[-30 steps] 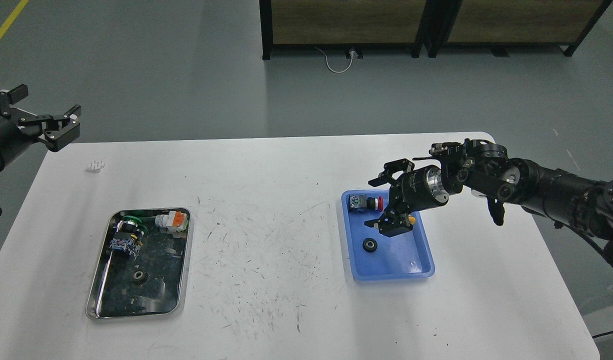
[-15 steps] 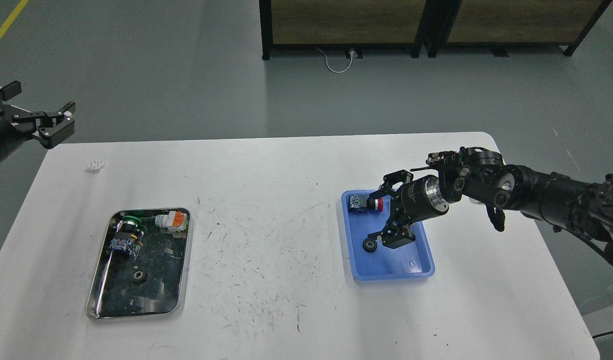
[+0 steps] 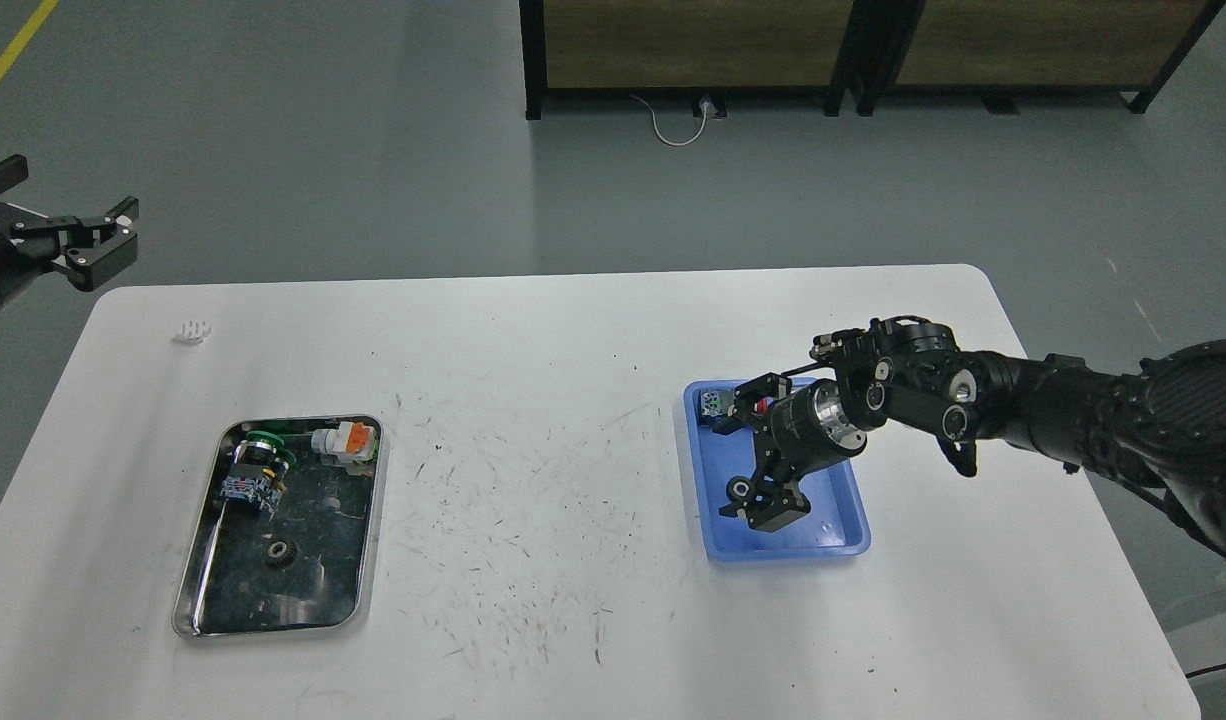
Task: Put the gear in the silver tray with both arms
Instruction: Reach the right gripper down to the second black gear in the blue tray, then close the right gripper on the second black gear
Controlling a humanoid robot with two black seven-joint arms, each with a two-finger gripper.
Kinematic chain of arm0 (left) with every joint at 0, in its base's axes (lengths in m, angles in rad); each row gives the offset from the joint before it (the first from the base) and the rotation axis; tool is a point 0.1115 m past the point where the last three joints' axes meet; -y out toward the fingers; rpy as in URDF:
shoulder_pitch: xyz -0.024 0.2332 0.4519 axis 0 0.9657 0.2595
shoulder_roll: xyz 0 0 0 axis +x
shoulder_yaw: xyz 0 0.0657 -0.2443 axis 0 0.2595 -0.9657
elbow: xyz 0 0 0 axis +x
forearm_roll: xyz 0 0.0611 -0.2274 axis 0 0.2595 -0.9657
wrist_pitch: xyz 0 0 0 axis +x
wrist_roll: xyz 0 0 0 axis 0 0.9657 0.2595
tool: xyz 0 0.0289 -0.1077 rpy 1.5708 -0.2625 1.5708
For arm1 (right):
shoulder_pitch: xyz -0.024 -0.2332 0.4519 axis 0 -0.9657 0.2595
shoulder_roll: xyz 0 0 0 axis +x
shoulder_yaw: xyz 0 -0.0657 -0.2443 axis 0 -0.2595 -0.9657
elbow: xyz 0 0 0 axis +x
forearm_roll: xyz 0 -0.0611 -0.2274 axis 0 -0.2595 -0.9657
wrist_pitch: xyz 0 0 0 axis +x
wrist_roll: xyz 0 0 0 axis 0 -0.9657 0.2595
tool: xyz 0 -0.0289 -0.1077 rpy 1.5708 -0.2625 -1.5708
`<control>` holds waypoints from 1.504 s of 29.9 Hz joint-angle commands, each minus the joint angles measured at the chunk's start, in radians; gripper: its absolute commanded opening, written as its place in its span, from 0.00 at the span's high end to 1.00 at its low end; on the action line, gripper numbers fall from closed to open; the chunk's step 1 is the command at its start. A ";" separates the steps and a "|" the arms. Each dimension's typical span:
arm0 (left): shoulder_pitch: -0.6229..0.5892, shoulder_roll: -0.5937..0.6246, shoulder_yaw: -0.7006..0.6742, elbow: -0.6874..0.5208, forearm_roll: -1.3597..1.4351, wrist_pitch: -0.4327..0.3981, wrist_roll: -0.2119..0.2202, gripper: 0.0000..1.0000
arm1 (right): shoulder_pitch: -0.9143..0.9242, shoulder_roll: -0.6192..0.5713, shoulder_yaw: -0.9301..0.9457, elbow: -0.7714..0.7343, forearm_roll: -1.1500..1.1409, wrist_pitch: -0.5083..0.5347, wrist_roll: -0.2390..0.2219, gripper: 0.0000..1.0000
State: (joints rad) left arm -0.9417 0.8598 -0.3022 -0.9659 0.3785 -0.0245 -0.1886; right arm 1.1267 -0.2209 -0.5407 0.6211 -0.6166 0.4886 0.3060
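Right gripper (image 3: 751, 497), jaws spread, touches the gear (image 3: 740, 489) inside the blue tray (image 3: 833, 535); silver tray (image 3: 365, 560) well left; left gripper (image 3: 78, 247), jaws apart, idles

I'm in a workshop: grey floor (image 3: 323, 130), yellow line (image 3: 11, 55) at 10 o'clock, scratched white bench (image 3: 533, 400).

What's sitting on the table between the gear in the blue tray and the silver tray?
Nothing visible. The gear lies in the blue tray by the right hand; only bare scratched table separates it from the silver tray.
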 commanded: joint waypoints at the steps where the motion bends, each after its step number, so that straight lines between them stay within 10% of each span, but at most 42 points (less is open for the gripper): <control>1: -0.008 0.002 -0.001 0.013 -0.007 -0.005 0.000 0.02 | -0.013 0.002 -0.001 -0.017 0.000 0.000 0.002 0.00; 45: -0.034 0.022 0.005 0.019 -0.026 -0.008 0.001 0.02 | -0.068 0.061 -0.019 -0.132 0.012 0.000 0.001 0.09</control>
State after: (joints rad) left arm -0.9771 0.8822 -0.2988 -0.9459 0.3527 -0.0338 -0.1873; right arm 1.0593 -0.1638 -0.5599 0.4908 -0.6034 0.4887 0.3068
